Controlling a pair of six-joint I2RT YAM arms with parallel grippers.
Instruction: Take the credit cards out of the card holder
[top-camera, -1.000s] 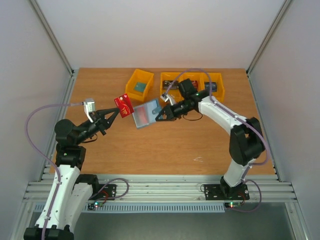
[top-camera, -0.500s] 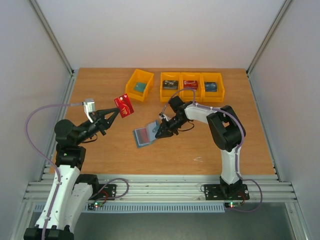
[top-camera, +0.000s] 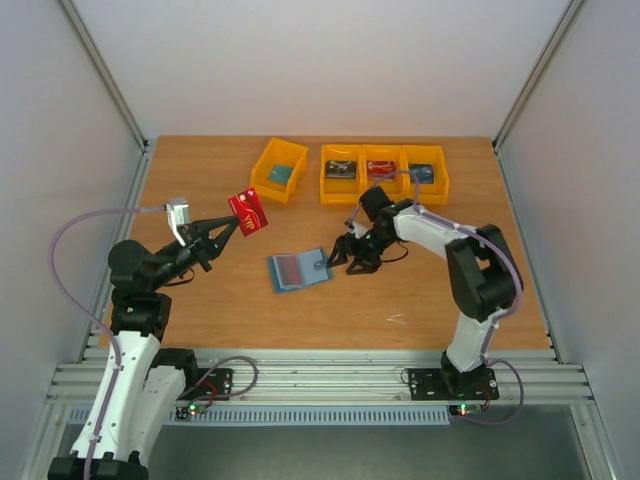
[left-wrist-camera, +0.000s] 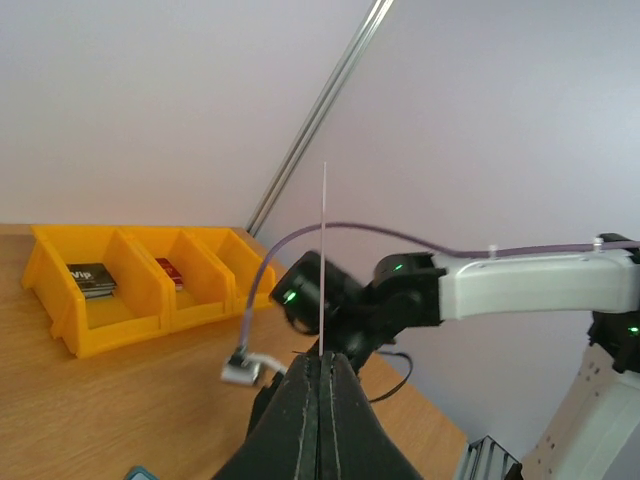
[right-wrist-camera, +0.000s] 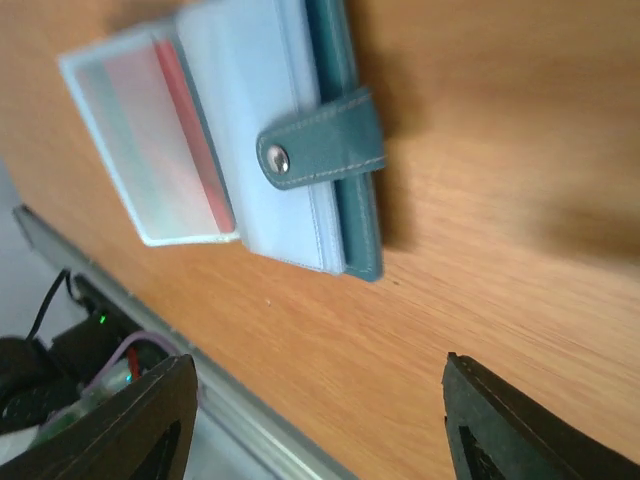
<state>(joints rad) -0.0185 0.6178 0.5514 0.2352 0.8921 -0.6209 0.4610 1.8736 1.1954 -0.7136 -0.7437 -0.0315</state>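
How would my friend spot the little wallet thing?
Find the wooden table, then the yellow bins at its far edge. In front of them, beside the right gripper, lies the card holder. It alone is slate-blue, flat on bare wood, with a snap tab.

An orange-brown wooden table (top-camera: 250, 320) spreads beneath the right claw (top-camera: 345, 262). Beyond that claw, plain pale walls (top-camera: 330, 60) close it in on three sides, joined by aluminium posts (top-camera: 108, 75). Nearer than the claw, a ribbed metal rail (top-camera: 320, 378) edges the table; the light seems even.
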